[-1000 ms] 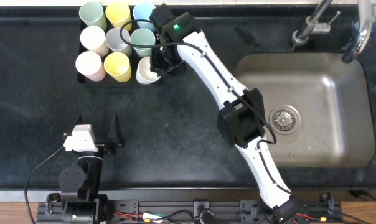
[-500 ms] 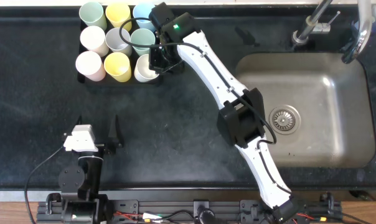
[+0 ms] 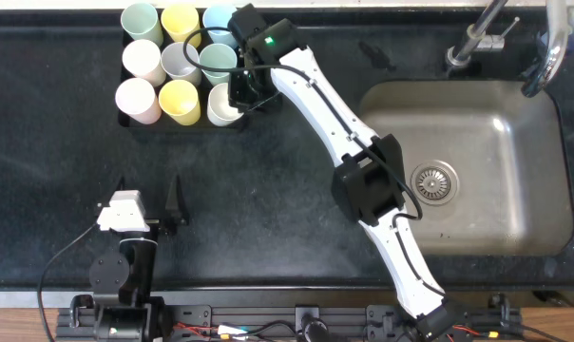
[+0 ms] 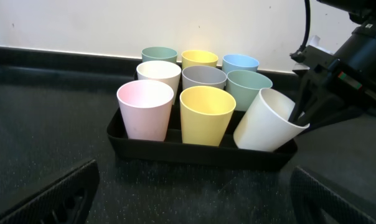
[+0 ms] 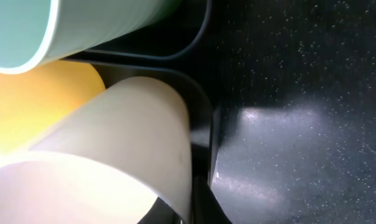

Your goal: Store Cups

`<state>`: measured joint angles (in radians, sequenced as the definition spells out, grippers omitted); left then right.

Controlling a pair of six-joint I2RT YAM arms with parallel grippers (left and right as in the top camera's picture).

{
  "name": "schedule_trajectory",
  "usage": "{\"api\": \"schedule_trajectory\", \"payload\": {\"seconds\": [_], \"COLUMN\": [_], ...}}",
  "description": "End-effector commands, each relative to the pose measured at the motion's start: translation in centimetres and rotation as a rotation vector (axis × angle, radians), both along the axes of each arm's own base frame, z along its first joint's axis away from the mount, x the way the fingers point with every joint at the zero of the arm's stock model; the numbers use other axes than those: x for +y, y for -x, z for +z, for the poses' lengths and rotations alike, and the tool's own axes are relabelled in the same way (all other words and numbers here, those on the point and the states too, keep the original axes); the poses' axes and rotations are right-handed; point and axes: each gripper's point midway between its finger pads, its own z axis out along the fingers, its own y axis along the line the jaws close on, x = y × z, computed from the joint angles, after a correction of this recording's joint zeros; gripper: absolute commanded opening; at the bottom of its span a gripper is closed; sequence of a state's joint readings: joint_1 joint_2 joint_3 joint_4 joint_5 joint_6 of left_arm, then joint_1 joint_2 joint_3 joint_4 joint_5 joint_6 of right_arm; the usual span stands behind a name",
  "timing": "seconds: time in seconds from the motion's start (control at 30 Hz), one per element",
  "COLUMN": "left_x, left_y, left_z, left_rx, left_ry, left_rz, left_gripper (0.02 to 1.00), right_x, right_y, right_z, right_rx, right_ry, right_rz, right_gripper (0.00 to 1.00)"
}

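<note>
One worktop (image 3: 59,180): black, speckled; sink (image 3: 496,123) set in at its right.
Right arm (image 3: 315,100): stretched to the tray (image 4: 194,157); jaws clenched on the white cup (image 4: 266,121) at its rim.
Left arm (image 3: 125,214): by its base; jaws released, holding nothing.
Tray: eight cups upright.
White cup: tilted in the tray's near, sink-side corner.

No print, label, number or sign can be read anywhere: the white cup (image 4: 266,121), the other cups (image 4: 205,112), the tray (image 4: 194,155) and the desk (image 3: 268,190) show plain surfaces.
</note>
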<state>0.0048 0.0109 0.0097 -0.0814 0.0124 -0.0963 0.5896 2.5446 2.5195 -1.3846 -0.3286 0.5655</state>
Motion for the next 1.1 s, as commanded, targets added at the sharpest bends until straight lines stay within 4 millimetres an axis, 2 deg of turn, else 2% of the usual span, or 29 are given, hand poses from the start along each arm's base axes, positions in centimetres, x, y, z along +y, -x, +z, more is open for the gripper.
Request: {"api": "schedule_trajectory", "payload": {"seconds": [0.03, 0.23, 0.4, 0.73, 0.93, 1.1], "left_x": [0.0, 0.0, 0.0, 0.0, 0.0, 0.0], "left_y": [0.0, 0.0, 0.0, 0.0, 0.0, 0.0], "left_z": [0.0, 0.0, 0.0, 0.0, 0.0, 0.0], "left_rx": [-0.004, -0.004, -0.004, -0.004, -0.004, -0.004], "left_ry": [-0.020, -0.020, -0.020, -0.020, -0.020, -0.020], "left_rz": [-0.005, -0.005, -0.005, -0.005, -0.005, -0.005], "left_gripper": [1.000, 0.998, 0.998, 0.996, 0.998, 0.998], "right_x": [-0.2, -0.2, -0.2, 0.9, 1.3, 1.9], "right_y": [-0.6, -0.6, -0.7, -1.3, -2.0, -2.8], "right_z": [0.7, 0.7, 0.7, 1.5, 2.9, 5.6], "right_rx": [-0.020, -0.020, -0.022, -0.050, -0.099, -0.190], "right_ry": [-0.007, -0.007, -0.009, -0.067, -0.096, -0.143], "right_rz": [-0.016, -0.016, -0.016, -0.007, 0.006, 0.043], "right_gripper": [0.115, 0.156, 0.264, 0.375, 0.439, 0.522]}}
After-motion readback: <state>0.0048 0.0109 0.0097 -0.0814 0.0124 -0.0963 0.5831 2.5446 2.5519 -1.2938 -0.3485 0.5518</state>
